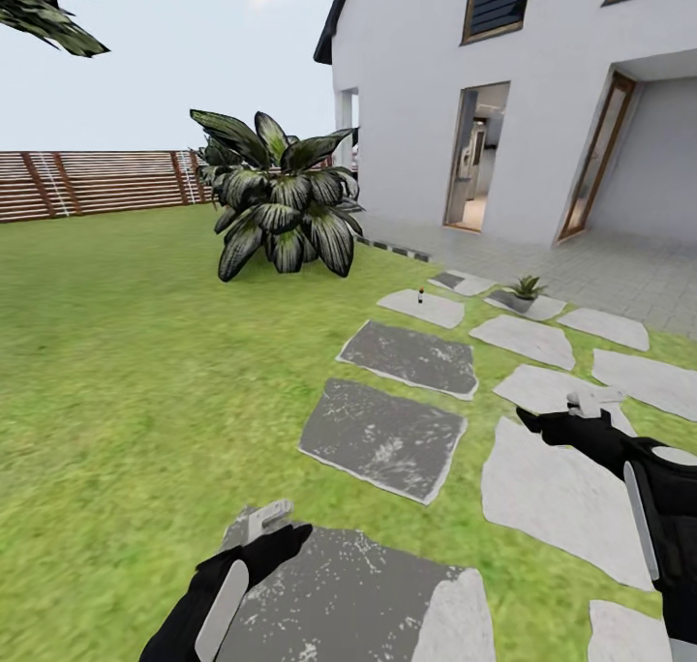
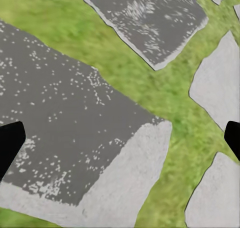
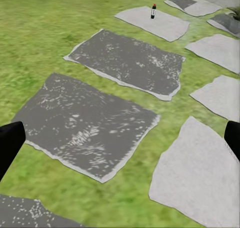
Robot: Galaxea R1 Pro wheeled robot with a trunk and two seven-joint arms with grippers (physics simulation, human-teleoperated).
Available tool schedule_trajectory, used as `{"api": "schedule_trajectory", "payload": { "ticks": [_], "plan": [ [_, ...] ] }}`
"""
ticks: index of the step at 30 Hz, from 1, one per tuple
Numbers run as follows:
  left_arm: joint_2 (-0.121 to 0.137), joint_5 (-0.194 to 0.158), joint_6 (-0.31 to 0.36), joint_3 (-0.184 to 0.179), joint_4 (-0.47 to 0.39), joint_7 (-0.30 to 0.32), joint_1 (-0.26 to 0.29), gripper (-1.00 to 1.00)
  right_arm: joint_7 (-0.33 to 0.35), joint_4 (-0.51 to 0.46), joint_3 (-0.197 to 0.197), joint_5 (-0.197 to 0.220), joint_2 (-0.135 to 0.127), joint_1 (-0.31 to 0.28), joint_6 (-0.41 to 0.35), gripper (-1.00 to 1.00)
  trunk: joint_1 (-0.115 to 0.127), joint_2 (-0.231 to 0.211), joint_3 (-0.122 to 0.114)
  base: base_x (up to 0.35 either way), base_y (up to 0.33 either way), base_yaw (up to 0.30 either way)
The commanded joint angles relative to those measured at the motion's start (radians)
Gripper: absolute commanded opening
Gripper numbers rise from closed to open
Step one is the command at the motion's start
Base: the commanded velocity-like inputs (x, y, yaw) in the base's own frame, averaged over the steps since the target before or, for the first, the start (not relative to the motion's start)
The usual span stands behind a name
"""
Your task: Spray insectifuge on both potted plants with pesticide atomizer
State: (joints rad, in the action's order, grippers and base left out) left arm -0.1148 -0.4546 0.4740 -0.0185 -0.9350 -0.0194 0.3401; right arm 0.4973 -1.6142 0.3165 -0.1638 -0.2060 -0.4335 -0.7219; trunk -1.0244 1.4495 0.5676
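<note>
Nothing is picked up yet: both tools, left (image 1: 263, 519) and right (image 1: 590, 403), are held spread and empty, the atomizer (image 1: 420, 297) standing well ahead on a stepping stone (image 1: 422, 309), one potted plant (image 1: 528, 287) beyond unsprayed.

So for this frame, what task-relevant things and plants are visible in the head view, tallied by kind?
Pesticide atomizer: 1, standing on a pale stepping stone
Small potted plant: 1, on a stone near the paving
Big striped-leaf bush: 1, on the lawn
Grippers: 2, left gripper and right gripper, both empty
Total: 5
</note>
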Motion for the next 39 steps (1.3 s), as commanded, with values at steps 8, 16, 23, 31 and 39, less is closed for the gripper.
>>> {"api": "schedule_trajectory", "payload": {
  "ticks": [8, 16, 23, 31, 39],
  "plan": [
    [0.001, -0.004, -0.005, 0.002, 0.017, -0.003, 0.0, 1.0, 0.011, -0.001, 0.004, -0.018, 0.003, -0.001, -0.001, 1.0, -0.001, 0.0, 0.001, 0.339, 0.0, 0.0],
    [0.002, -0.005, -0.033, 0.002, 0.023, -0.004, 0.001, 1.0, 0.013, -0.001, 0.01, -0.017, 0.003, -0.002, -0.006, 1.0, -0.001, 0.0, 0.001, 0.339, 0.0, 0.0],
    [0.003, -0.006, -0.034, 0.002, 0.025, -0.004, 0.002, 1.0, 0.013, -0.001, 0.01, -0.017, 0.005, -0.002, -0.008, 1.0, -0.001, 0.0, 0.001, 0.34, 0.0, 0.0],
    [0.002, -0.006, -0.035, 0.001, 0.025, -0.004, 0.002, 1.0, 0.013, -0.001, 0.011, -0.017, 0.004, -0.002, -0.009, 1.0, -0.001, 0.0, 0.001, 0.34, 0.0, 0.0],
    [-0.002, -0.007, -0.036, -0.001, 0.025, -0.003, 0.003, 1.0, 0.014, -0.001, 0.01, -0.017, 0.003, -0.002, -0.007, 1.0, -0.001, 0.0, 0.001, 0.339, 0.0, 0.0]
  ]
}}
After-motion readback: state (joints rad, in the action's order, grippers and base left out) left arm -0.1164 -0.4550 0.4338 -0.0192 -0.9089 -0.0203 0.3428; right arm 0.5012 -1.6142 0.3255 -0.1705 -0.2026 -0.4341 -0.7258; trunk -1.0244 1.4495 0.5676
